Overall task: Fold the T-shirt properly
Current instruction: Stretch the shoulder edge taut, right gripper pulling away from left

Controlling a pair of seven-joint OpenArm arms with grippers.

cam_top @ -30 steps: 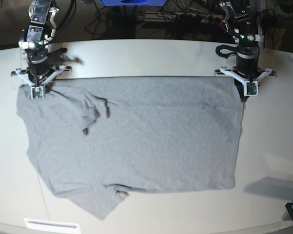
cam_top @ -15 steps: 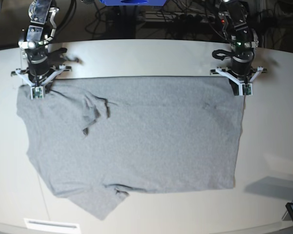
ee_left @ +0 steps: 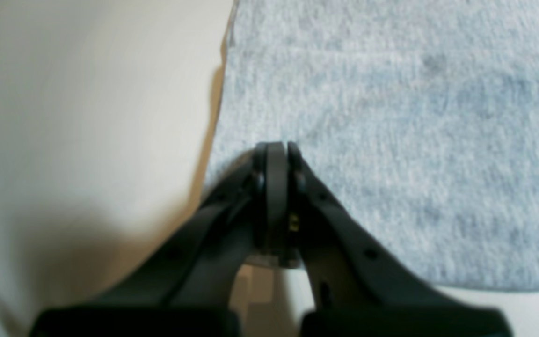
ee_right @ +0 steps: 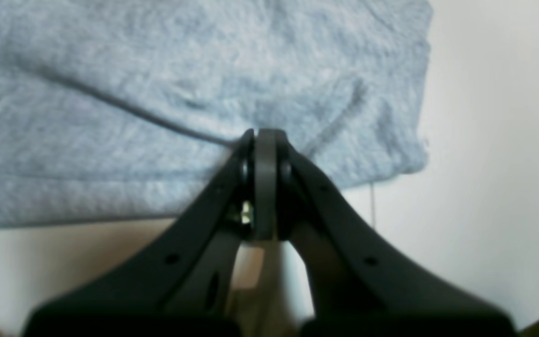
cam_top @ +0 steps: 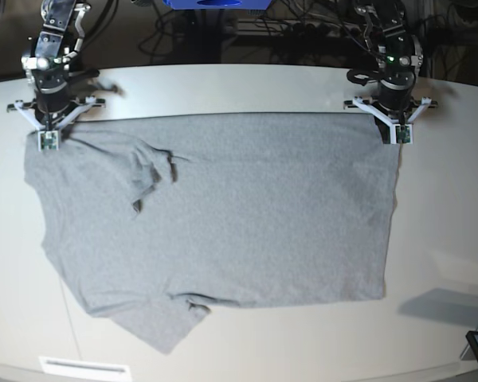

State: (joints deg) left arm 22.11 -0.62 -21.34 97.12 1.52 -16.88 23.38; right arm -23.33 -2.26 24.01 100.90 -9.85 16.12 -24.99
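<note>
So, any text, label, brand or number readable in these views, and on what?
None can be read.
T-shirt: the grey side facing up is plain, no lettering visible.
White strip at the table's near edge: no text can be made out.
Left gripper and right gripper: black fingers shut on the shirt's edge, no markings legible; both wrist views are blurred.

- No readable text, label, brand, number or sign in any view.
- Plain upward face on the large heather-grey cotton T-shirt (cam_top: pixel 223 215), with no lettering visible.
- Unmarked pale off-white tabletop (cam_top: pixel 438 231).
- Small white strip (cam_top: pixel 84 367) at the near table edge, too small to read.
</note>
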